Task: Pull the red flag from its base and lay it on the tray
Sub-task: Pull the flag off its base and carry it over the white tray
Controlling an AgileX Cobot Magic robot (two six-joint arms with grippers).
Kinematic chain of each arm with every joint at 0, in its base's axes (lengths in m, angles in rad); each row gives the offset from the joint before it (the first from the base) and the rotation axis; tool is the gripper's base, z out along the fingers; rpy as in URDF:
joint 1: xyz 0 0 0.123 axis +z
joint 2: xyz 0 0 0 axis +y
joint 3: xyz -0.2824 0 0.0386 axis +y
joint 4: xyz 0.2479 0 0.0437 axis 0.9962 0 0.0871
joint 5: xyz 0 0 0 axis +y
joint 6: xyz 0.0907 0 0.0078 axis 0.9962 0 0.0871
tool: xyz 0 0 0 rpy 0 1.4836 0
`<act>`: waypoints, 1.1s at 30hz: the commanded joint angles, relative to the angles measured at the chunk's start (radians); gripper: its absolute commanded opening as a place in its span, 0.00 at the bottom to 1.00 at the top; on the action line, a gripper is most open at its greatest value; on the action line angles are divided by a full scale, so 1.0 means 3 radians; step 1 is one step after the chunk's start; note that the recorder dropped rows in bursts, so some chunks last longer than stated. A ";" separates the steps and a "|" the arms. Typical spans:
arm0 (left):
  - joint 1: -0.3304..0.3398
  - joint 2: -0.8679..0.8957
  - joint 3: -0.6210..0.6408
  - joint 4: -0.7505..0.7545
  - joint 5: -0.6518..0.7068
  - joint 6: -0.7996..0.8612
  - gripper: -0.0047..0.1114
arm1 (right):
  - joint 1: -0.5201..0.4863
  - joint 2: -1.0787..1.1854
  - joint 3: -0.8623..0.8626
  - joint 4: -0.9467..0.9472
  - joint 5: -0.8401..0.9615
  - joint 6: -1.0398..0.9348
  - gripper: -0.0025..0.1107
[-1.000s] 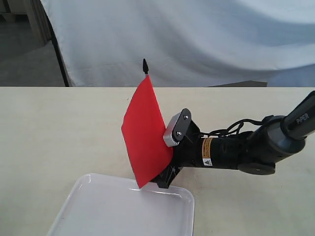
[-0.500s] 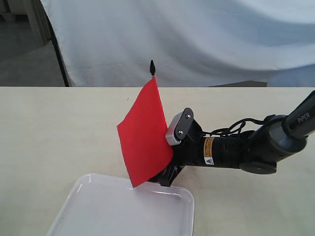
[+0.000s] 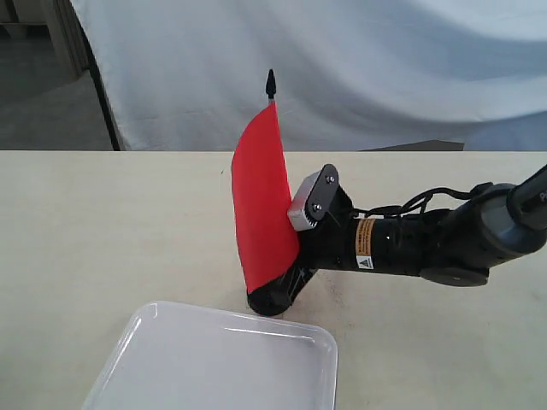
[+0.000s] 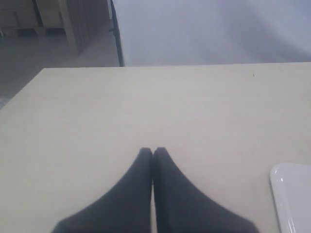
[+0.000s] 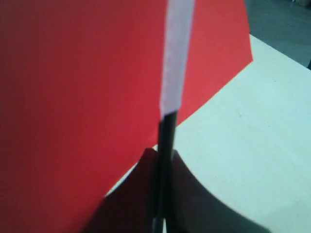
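Observation:
The red flag (image 3: pixel 263 205) stands nearly upright just behind the tray (image 3: pixel 214 367), its pointed black tip (image 3: pixel 271 83) at the top. My right gripper (image 3: pixel 289 278) comes in low from the right and is shut on the thin black stick (image 5: pixel 167 136) below the cloth (image 5: pixel 77 97). A rounded black shape (image 3: pixel 267 301) under the cloth is the end of my right gripper, held above the table at the tray's far rim. My left gripper (image 4: pixel 153 151) is shut with nothing in it, over bare table, with a tray corner (image 4: pixel 291 194) beside it. It does not show in the exterior view.
A white cloth backdrop (image 3: pixel 342 68) hangs behind the table's far edge. The beige tabletop (image 3: pixel 102 231) stretches left of the flag. The right arm (image 3: pixel 427 243) lies low over the table's right side.
The flag has swung from a lean to nearly upright, its tip moving right and up. The cloth has turned more edge-on and its lower corner has left the tray. A black rounded shape now shows below it.

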 commanded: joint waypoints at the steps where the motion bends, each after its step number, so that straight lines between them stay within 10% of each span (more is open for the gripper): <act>1: -0.0015 -0.0009 0.0005 0.0014 -0.0004 -0.0021 0.04 | -0.0017 -0.0192 0.0006 -0.0158 -0.0059 0.0183 0.02; 8: -0.0015 -0.0009 0.0005 0.0014 -0.0004 -0.0021 0.04 | 0.0202 -0.0567 0.0006 -0.0518 0.0584 0.0770 0.02; 20: -0.0015 -0.0009 0.0005 0.0014 -0.0004 -0.0021 0.04 | 0.1710 -0.0820 0.0006 -0.0857 0.3747 0.1268 0.02; 33: -0.0015 -0.0009 0.0005 0.0014 -0.0004 -0.0021 0.04 | 0.2044 -0.0782 0.0006 0.0175 0.5089 -0.0025 0.02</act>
